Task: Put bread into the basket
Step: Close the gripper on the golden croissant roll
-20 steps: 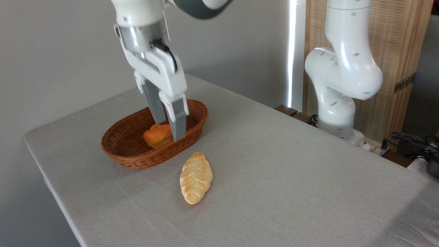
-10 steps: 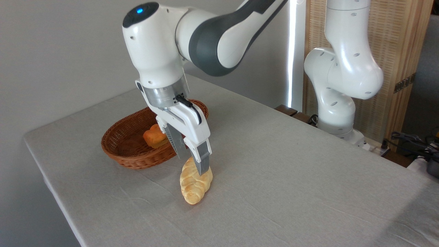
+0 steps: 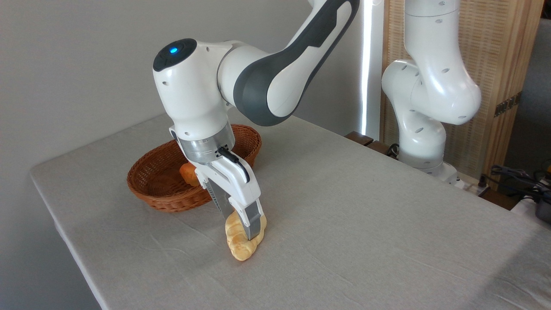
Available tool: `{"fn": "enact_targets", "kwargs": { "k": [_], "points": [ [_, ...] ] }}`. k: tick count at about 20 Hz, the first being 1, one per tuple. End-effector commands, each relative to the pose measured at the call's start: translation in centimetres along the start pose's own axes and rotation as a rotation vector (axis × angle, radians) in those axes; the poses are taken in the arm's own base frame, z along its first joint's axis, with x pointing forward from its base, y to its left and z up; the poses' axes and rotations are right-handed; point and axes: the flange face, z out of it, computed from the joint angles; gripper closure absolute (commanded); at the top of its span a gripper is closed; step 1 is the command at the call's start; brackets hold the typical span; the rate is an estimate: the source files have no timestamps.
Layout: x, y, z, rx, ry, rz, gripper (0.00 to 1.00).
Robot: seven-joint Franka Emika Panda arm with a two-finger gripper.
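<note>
Gripper [image 3: 242, 224] down on the bread [image 3: 239, 243], fingers [image 3: 254, 224] astride the loaf; grip firmness cannot be told. Bread lies on the grey worktop [image 3: 366, 215], at 5 o'clock from the basket [image 3: 159, 189]. Orange bun [image 3: 188, 172] inside basket.
</note>
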Motion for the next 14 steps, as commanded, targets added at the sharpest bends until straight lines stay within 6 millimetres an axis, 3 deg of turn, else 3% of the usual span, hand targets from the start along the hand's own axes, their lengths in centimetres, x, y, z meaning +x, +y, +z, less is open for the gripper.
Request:
{"fn": "enact_targets", "kwargs": {
  "k": [1,4,5,7,9,11,14],
  "points": [
    [0.21,-0.32,0.55,0.012,-0.006,0.005,0.00],
    [0.41,-0.30,1.15,0.006,-0.015,0.011,0.04],
    [0.48,-0.25,1.24,0.005,-0.016,0.026,0.18],
    [0.38,-0.17,1.40,-0.004,-0.023,0.048,0.57],
    [0.38,-0.17,1.49,-0.006,-0.026,0.063,0.80],
    [0.42,-0.09,1.42,-0.005,-0.025,0.067,0.87],
    [0.36,-0.15,1.42,-0.006,-0.025,0.068,0.87]
  ]
}}
